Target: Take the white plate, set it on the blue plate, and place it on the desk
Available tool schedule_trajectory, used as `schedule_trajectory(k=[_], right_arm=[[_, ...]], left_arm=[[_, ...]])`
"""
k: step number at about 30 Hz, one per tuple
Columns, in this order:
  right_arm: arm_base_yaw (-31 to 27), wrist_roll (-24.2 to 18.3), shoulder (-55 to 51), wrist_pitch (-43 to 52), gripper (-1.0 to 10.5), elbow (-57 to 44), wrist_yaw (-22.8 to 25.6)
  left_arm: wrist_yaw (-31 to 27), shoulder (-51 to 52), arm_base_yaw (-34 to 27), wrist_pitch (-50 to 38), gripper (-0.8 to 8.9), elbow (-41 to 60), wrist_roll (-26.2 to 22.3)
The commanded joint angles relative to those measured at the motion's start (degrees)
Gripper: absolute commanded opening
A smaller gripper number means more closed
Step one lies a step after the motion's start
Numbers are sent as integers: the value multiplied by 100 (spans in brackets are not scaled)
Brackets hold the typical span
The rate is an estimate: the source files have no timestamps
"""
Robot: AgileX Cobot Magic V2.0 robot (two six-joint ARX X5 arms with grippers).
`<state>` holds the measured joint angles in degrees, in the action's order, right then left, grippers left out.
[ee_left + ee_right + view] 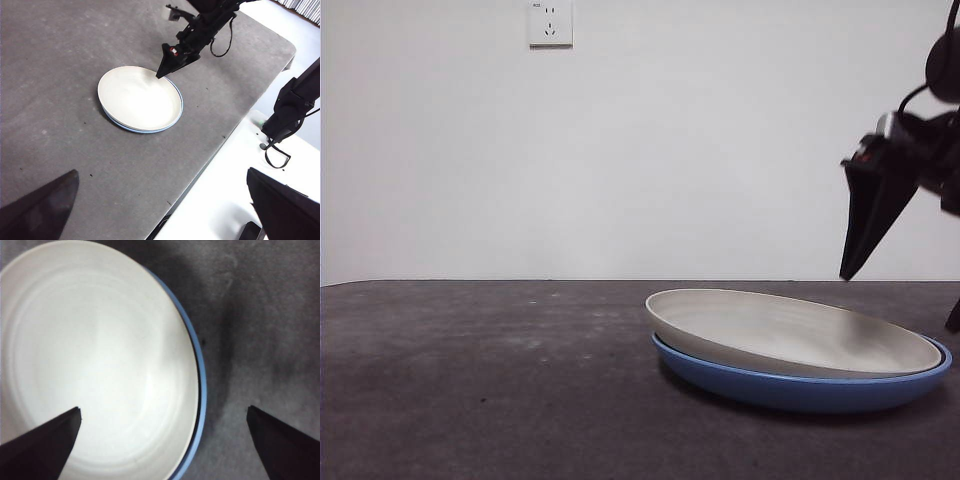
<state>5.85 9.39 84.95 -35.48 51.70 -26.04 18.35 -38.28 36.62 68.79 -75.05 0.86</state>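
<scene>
The white plate (790, 335) lies nested in the blue plate (800, 392) on the desk (470, 380), right of centre, slightly tilted with its left rim raised. My right gripper (900, 300) hangs open just above the plates' right edge, holding nothing. In the right wrist view its jaws (164, 410) straddle the white plate (100, 360) and the blue plate's rim (201, 390). My left gripper (161, 172) is open and empty, high and well away from the white plate (137, 97). That view also shows the blue plate's rim (140, 131) and the right gripper (162, 72).
A wall socket (550, 22) sits on the white wall behind. The desk's edge (210, 155) runs close to the plates in the left wrist view, with a white surface and a black arm part (290, 110) beyond it.
</scene>
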Motion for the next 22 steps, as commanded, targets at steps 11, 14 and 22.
schedule_trajectory(k=[11,14,22], right_arm=[[4,-37,774,365,295,37,-195],[2,-37,837,348,116,37,-44],[-4,28,852,328,9,39,107]], left_arm=[[11,-20,37,-74,688,-68,26],[9,-20,37,-98,688,-68,26],[9,-20,35,-105,688,-68,26]])
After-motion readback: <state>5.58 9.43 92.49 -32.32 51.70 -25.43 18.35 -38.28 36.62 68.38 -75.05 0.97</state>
